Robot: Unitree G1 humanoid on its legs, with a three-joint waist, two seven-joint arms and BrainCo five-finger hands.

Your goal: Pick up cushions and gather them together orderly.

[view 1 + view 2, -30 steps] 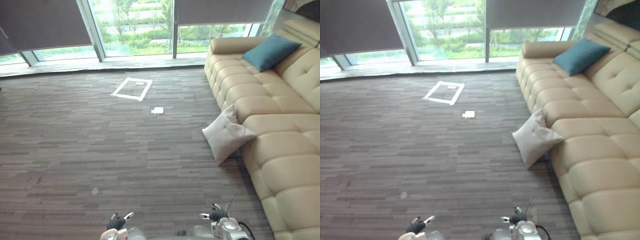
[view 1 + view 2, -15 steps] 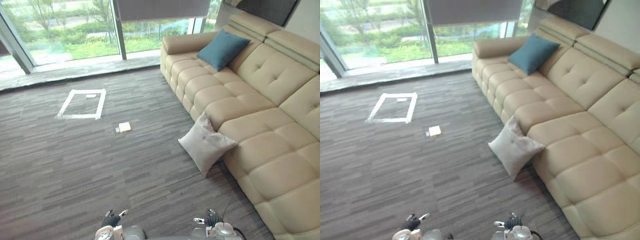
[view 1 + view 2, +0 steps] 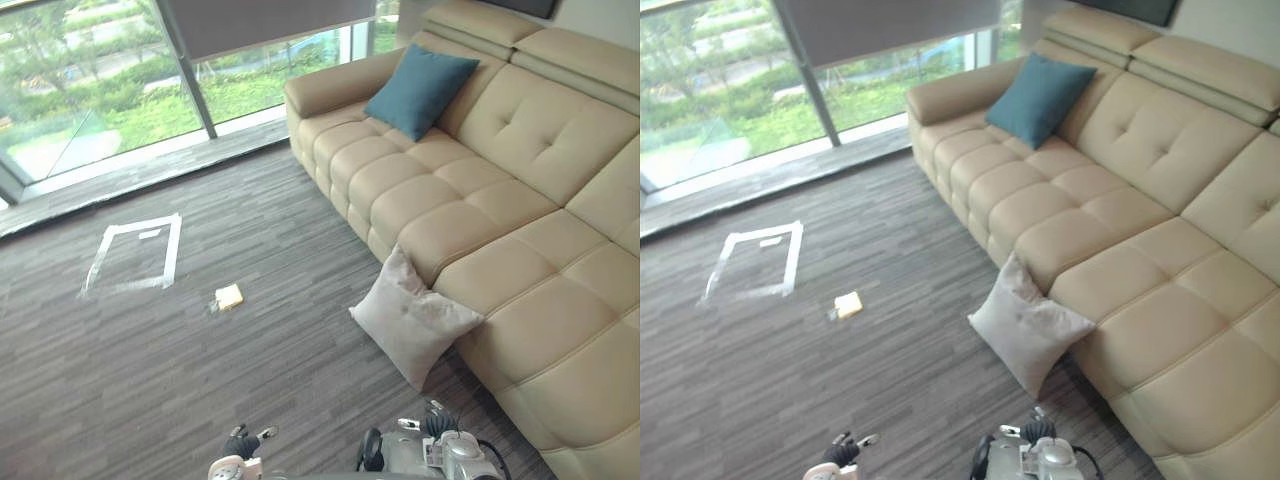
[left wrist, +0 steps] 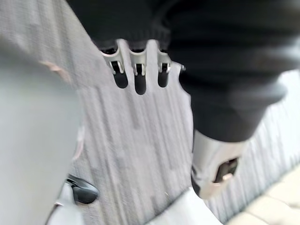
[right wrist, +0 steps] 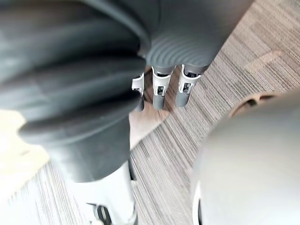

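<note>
Both empty with fingers relaxed at the bottom edge, the right hand [image 3: 437,423] sits nearer than the left hand [image 3: 241,443] to the pale cushion [image 3: 415,318] leaning on the sofa [image 3: 545,135] straight up-frame, the teal cushion [image 3: 420,88] at top.

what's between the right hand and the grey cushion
Just bare carpet between the right hand and the grey cushion, seen in the left eye view.

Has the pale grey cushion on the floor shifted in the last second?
No. The pale grey cushion leans against the same seat front of the sofa as before; the whole view swung, so the camera moved.
</note>
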